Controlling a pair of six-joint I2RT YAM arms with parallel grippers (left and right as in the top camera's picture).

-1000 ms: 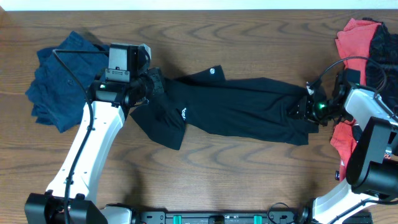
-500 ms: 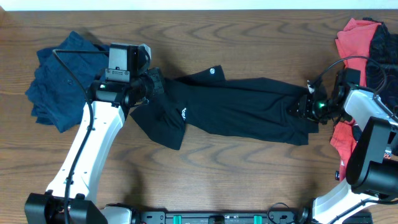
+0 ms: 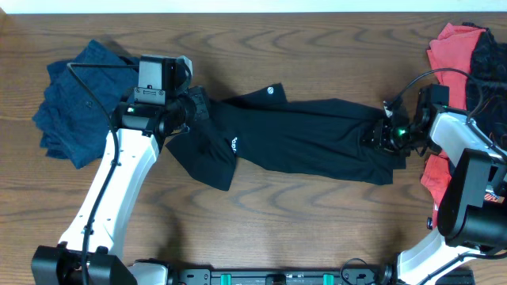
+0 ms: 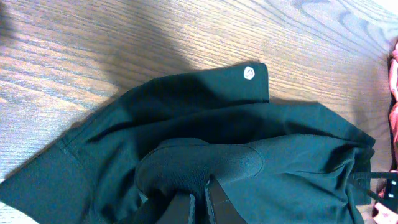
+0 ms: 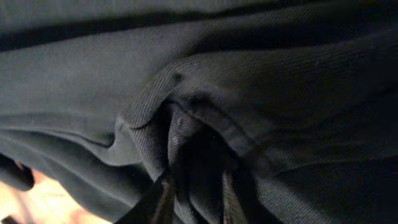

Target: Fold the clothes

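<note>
Pinches a raised fold of the black shirt (image 4: 186,124) in the left gripper (image 4: 198,190), jaws pressed fully together on the cloth, at the shirt's left end. Shows one small white logo (image 4: 249,73) on a turned-up corner just beyond that fold.

At the shirt's opposite end, grips a crumpled bunch of the same cloth in the right gripper (image 5: 194,186). Fingers (image 5: 163,198) stand close together with fabric packed between them, so it is judged a real hold and not only a touch.

Lies stretched long over the table (image 3: 277,229) between the two grippers, but not flat. Twisted along the middle, with a loose flap hanging toward the near edge by the left end, and wrinkled at the right end. Carries a second logo (image 3: 238,145) on that flap.

Further out, past the shirt's left end: a navy garment (image 3: 75,103), roughly bundled and well apart from the shirt. Past the shirt's right end: a red garment (image 3: 447,47) with a black one with red print (image 3: 485,63) lying on it — both heaped, not folded.

As a judgement: early in the task. No neat fold visible anywhere. Needs first to be spread flat, then folded — and after that the remaining garments. Cannot tell whether the navy bundle counts as finished.
</note>
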